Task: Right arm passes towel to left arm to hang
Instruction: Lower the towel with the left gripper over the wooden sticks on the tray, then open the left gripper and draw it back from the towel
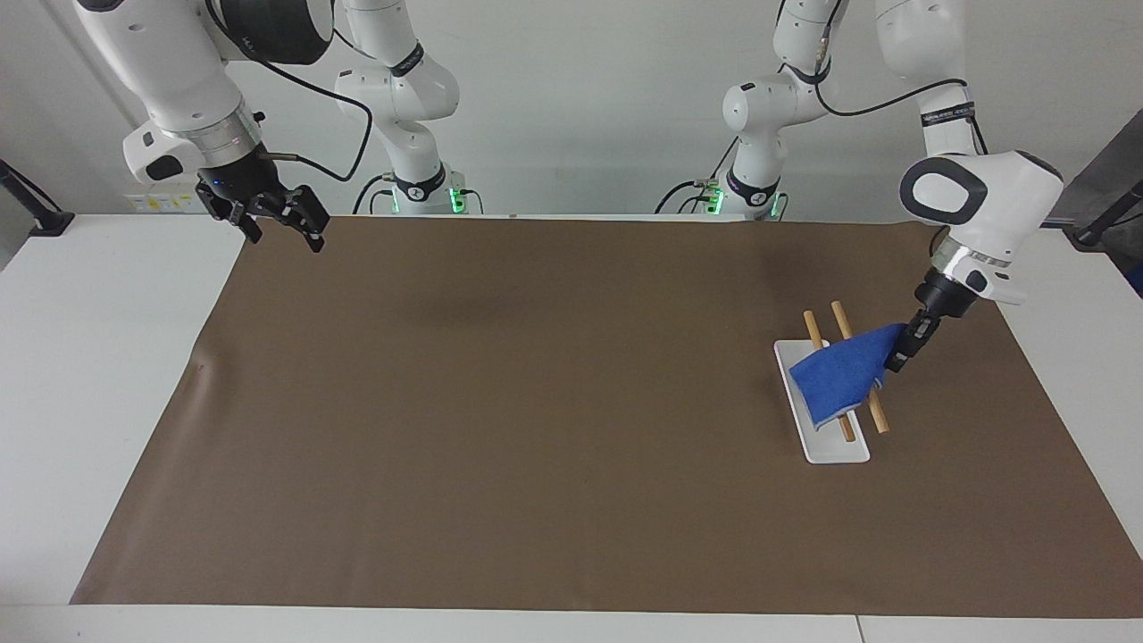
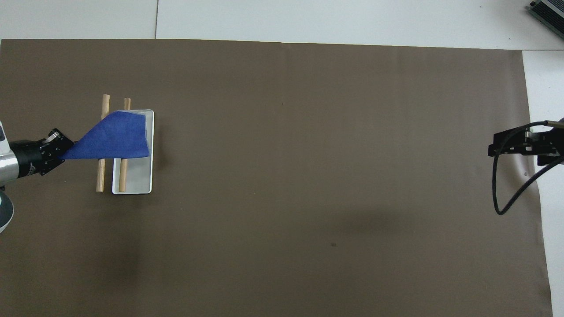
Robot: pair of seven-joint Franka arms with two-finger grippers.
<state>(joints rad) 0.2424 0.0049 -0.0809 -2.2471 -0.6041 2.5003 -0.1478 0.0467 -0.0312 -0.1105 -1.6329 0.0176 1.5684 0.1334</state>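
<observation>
The bright blue towel [image 1: 838, 377] [image 2: 115, 138] lies draped over two wooden rods [image 1: 840, 315] [image 2: 105, 102] that stand over a white tray [image 1: 839, 452] [image 2: 137, 178] toward the left arm's end of the table. My left gripper [image 1: 896, 357] [image 2: 61, 152] is shut on one corner of the towel, low over the mat beside the rods, and the cloth stretches taut from it. My right gripper [image 1: 286, 237] [image 2: 491, 145] hangs open and empty over the mat's edge at the right arm's end.
A brown mat [image 1: 536, 402] covers most of the white table. A black cable [image 2: 500, 198] loops down from the right gripper. A grey device [image 2: 548, 11] sits at the table corner farthest from the robots.
</observation>
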